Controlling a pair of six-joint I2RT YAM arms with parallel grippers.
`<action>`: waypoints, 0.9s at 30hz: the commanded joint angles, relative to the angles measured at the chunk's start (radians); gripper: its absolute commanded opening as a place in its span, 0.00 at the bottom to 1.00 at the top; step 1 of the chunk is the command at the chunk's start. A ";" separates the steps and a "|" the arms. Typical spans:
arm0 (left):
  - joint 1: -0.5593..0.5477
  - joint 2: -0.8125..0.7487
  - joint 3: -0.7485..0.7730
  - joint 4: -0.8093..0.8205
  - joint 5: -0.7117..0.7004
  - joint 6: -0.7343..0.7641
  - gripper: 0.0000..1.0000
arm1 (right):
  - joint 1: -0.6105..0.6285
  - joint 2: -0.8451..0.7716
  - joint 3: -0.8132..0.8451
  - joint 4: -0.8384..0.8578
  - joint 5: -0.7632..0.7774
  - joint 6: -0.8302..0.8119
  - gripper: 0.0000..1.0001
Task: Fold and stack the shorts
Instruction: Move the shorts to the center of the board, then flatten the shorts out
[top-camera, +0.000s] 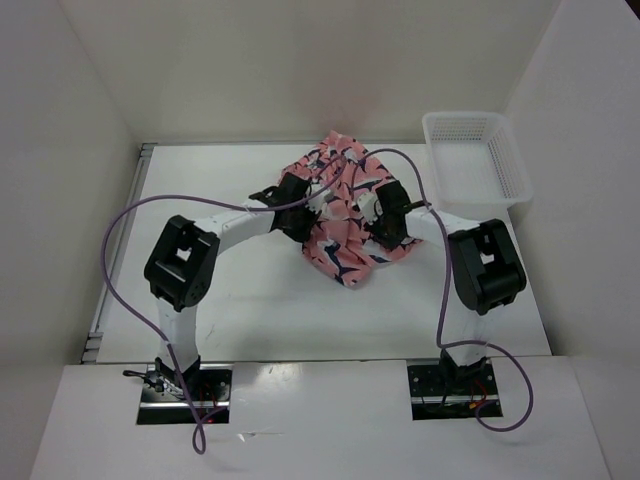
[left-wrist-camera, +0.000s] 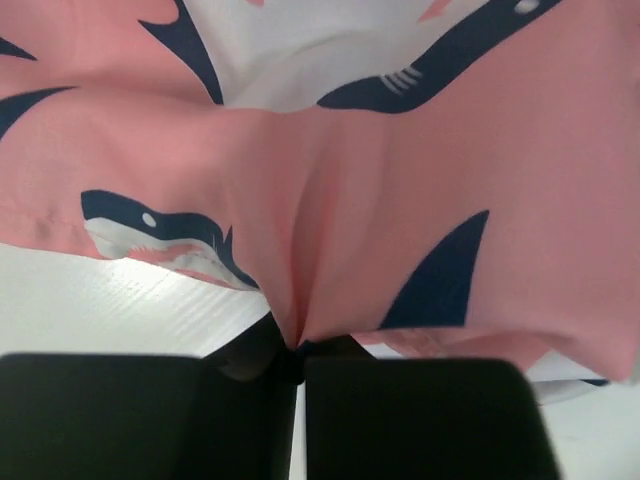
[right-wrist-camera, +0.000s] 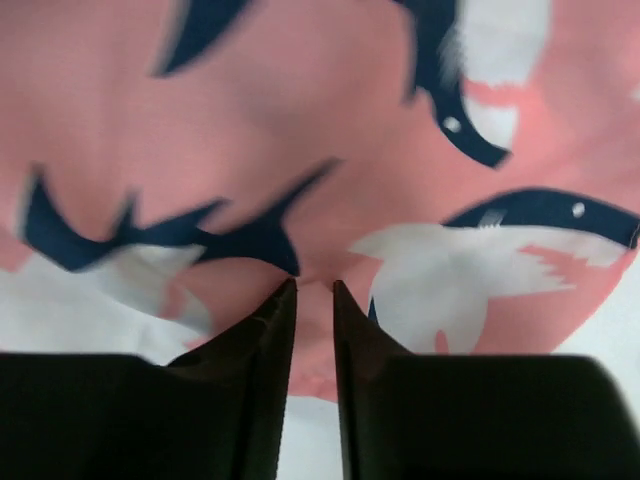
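At left wrist, left gripper pinches shorts.

Shorts: soft woven cloth, matt, hanging in smooth folds, with a flat printed pattern. Basket: white moulded plastic mesh with a faint sheen. Table: white, smooth and semi-matt, with fine parallel ridges visible at close range. Fingers of the left gripper and right gripper: black, matt, apparently hard plastic. Cables: smooth purple sheathing. Arm housings: black and white shells, smooth, slightly glossy.
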 joint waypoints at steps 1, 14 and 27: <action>-0.005 0.020 -0.040 0.081 -0.105 0.000 0.00 | 0.100 -0.032 -0.013 -0.046 -0.053 -0.091 0.23; 0.475 0.219 0.528 0.000 -0.183 0.000 0.02 | 0.347 -0.043 0.327 -0.179 -0.420 -0.123 0.02; 0.256 0.033 0.473 -0.111 -0.188 0.000 1.00 | 0.108 0.237 0.737 0.154 -0.003 0.500 0.71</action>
